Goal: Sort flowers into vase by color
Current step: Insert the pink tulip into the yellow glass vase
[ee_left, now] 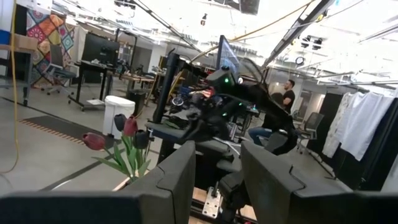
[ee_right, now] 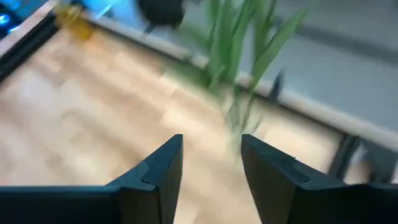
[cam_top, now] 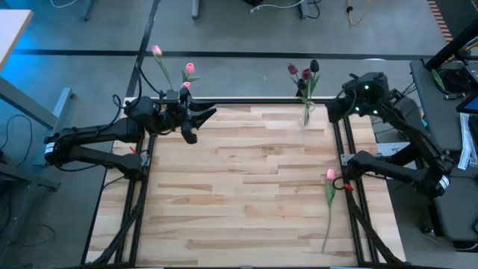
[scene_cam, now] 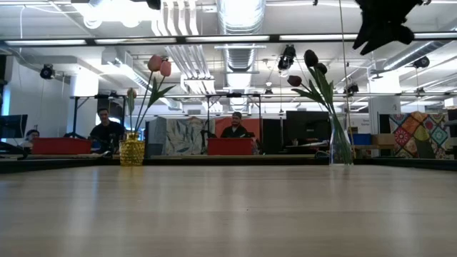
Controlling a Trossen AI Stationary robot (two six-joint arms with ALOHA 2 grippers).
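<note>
A yellow vase [scene_cam: 131,151] at the table's far left holds three pink tulips [cam_top: 190,68]. A clear vase [cam_top: 305,113] at the far right holds four dark tulips, two maroon and two black; they also show in the low view [scene_cam: 311,58]. One pink tulip [cam_top: 329,196] lies flat on the table near the right edge, head toward the far side. My left gripper [cam_top: 200,123] is open and empty, just right of the yellow vase. My right gripper [ee_right: 211,158] is open and empty, raised beside the clear vase, whose green stems [ee_right: 239,50] lie ahead of it.
The wooden tabletop [cam_top: 239,187] sits in a black frame. The right arm's base [cam_top: 358,161] stands next to the lying tulip. People sit at desks beyond the far edge [scene_cam: 235,128].
</note>
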